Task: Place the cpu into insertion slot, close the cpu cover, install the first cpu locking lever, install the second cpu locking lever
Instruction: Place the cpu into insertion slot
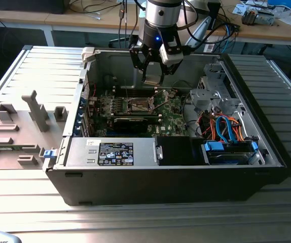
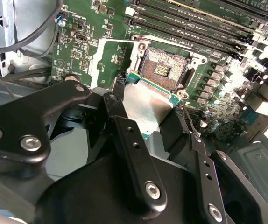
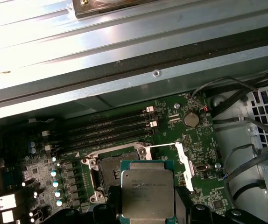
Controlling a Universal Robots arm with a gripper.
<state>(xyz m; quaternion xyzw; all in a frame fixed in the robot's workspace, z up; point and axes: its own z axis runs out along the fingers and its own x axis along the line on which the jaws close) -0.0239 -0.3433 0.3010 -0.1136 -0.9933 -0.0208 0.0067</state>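
Your gripper [image 1: 153, 76] pinched the cpu [image 3: 147, 198] by its edges, above the motherboard [image 3: 171, 122] and just beside the insertion slot [image 3: 109, 171]. The slot lay bare and the cpu cover [image 3: 184, 161] stood open, so every step looked undone.

No text can be read. A black printed label [image 1: 116, 154] is noted on the metal housing [image 1: 143, 152] at 6 o'clock from the motherboard [image 1: 172, 119]. Faint, illegible print lines are seen on the cpu [image 3: 147, 193].
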